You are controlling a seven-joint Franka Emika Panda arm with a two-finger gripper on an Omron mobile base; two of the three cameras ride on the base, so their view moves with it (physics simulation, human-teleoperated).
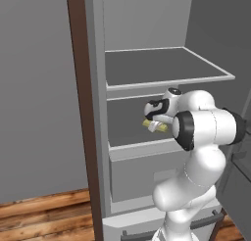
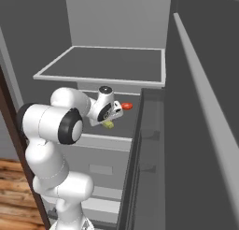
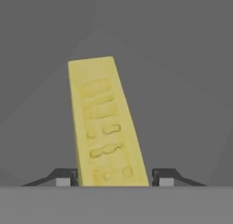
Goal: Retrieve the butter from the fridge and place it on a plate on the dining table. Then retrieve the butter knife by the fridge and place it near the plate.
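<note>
Arm's elbow and forearm block much of the lower fridge interior in both base views; fingertips themselves can't be made out there. Gripper reaches into the middle shelf. In hand view its two dark tips sit either side of the butter, left tip touching the stick's edge, right tip just beside it w/ a thin gap, so jaws are closed in around the stick but can't tell if it's a firm clamp.

Butter's near end is cut off by the bottom of the hand view. Long axis runs away from the hand, tilted slightly left at the far end. Pale yellow, rectangular, w/ shallow embossed marks along the top face.

From the left base view, only a yellow sliver shows under the hand. A small red-orange thing lies farther back on the shelf; too small to ID.
</note>
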